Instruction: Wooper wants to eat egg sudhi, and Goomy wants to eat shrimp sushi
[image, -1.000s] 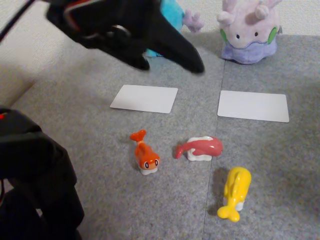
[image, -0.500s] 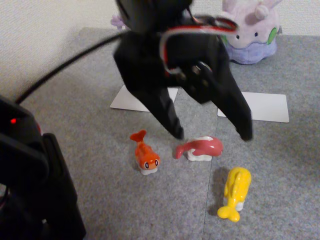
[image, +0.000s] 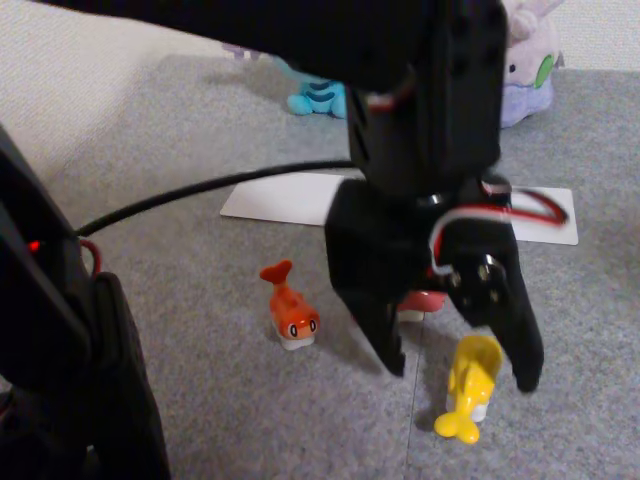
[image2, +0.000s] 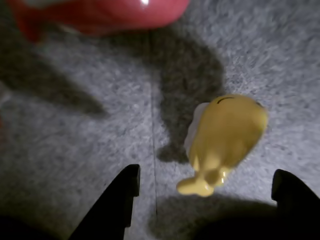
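The black two-finger gripper (image: 458, 378) is held partly open over the glossy yellow egg sushi toy (image: 470, 388), which lies on grey carpet (image: 200, 260). A pink-red sushi piece (image2: 100, 12), seemingly untouched, lies just behind; the orange shrimp sushi (image: 290, 312) is seen leftward in the fixed view.

Black plastic arm, tapered pincer (image: 460, 375), red, white, black cables

A home room: grey carpet tiles (image: 200, 150) underfoot (plush toys sit by the wall (image: 100, 50)).
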